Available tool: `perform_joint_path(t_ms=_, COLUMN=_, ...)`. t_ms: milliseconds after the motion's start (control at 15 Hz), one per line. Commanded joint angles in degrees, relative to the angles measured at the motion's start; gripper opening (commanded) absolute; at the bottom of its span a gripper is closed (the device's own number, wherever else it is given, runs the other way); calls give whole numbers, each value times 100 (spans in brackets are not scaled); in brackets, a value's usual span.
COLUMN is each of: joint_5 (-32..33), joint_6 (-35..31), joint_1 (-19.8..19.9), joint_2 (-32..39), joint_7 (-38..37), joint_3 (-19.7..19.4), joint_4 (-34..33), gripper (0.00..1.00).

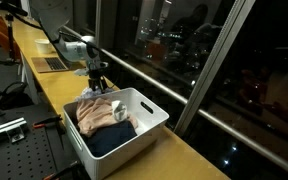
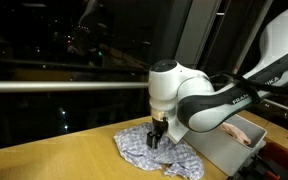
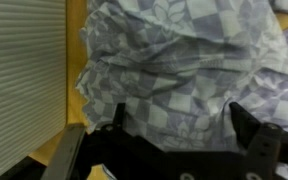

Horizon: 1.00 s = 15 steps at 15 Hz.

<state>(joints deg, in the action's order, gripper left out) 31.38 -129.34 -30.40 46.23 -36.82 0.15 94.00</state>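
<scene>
– At the lower centre of an exterior view, the gripper hangs at a tilt over the checkered cloth, which lies crumpled on the wooden counter.
– Holding it?
– No. In the wrist view the fingers stand wide apart at the bottom of the frame, with the cloth filling the space above and between them. Nothing is pinched.
– Touching, then?
– The tips look to be at the fabric's surface or just over it; I cannot tell which.
– What else is there?
– To the lower right, the white bin sits just beside the cloth. In an exterior view the bin holds a beige garment on a dark one.
– So which step is this?
– I'd judge it the end of the reach, before any grasp.
– And the next move calls for?
– A short press down into a raised fold, so the fingers can gather fabric instead of scraping the wood, and then closing firmly, because a shallow pinch on loose cloth may slip.
</scene>
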Motion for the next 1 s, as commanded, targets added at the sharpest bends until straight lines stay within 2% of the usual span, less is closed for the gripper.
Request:
perform_joint_path(t_ms=0, joint_5=-29, joint_6=-610, joint_1=-12, joint_2=179, joint_7=-158, joint_3=-110, joint_4=171, gripper=100)
perform_joint_path(t_ms=133, joint_5=-59, joint_6=-834, joint_1=-75, joint_2=344, joint_7=-197, joint_3=-138, joint_4=173, gripper=96)
perform_joint_path(t_ms=200, joint_5=-76, joint_6=-920, joint_1=-101, joint_2=391, joint_7=-208, joint_3=-143, joint_4=185, gripper=72)
perform_joint_path(t_ms=333, joint_5=-93, joint_6=-1063, joint_1=-175, joint_2=438, joint_7=-250, joint_3=-156, joint_4=228, gripper=71)
perform_joint_path(t_ms=533, joint_5=-93, joint_6=-960, joint_1=-332, joint_2=323, joint_7=-282, joint_3=-177, joint_4=261, gripper=50)
perform_joint_path(t_ms=733, joint_5=-71, joint_6=-861, joint_1=-504, joint_2=79, joint_7=-356, joint_3=-203, joint_4=397, gripper=26)
perform_joint_path(t_ms=933, joint_5=-16, joint_6=-777, joint_1=-696, joint_2=-341, joint_7=-534, joint_3=-260, joint_4=715, gripper=3)
